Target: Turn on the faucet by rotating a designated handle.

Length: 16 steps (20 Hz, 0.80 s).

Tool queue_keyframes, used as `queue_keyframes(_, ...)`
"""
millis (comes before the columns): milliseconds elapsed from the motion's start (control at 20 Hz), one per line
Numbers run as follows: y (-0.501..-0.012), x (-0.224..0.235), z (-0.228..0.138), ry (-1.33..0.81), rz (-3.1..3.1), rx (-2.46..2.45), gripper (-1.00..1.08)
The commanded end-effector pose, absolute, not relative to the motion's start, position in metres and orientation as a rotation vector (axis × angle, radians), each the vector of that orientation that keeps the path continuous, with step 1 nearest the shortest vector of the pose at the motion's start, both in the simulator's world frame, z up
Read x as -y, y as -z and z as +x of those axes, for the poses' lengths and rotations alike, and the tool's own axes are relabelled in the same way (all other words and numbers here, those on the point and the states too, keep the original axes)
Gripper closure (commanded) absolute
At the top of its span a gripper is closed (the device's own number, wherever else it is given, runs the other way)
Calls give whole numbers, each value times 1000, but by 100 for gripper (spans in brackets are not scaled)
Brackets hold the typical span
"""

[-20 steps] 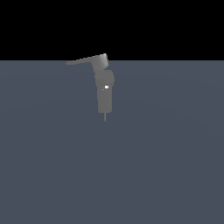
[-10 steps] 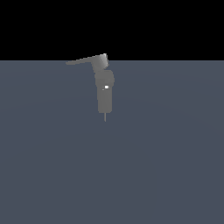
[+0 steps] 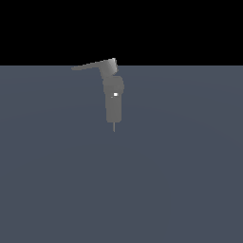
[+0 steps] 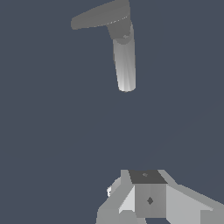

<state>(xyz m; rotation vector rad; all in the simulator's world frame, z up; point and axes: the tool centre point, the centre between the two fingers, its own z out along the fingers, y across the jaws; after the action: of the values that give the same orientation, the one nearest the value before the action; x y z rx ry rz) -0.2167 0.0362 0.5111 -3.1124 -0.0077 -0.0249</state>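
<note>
The faucet (image 3: 114, 102) is a small grey fixture standing upright on the floor in the exterior view, with a white spot on its body and a thin pin at its lower tip. Its handle (image 3: 90, 65), a long flat grey bar, runs from the angular head block toward the exterior view's left. The wrist view shows the faucet (image 4: 124, 65) and the handle (image 4: 100, 16) some distance ahead of my gripper (image 4: 148, 177). Only grey blocky parts of the gripper show at the picture's edge, with no gap visible between them. Nothing is held. The arm does not appear in the exterior view.
A flat dark blue-grey floor (image 3: 180, 180) surrounds the faucet on all sides. Above its far edge the background is black. No other objects show.
</note>
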Motion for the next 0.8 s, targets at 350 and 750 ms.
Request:
queue_keyframes(350, -511, -46, -157, -57, -3041, -319, 108)
queue_keyframes(750, -499, -56, -98, -140, -2967, -634, 108)
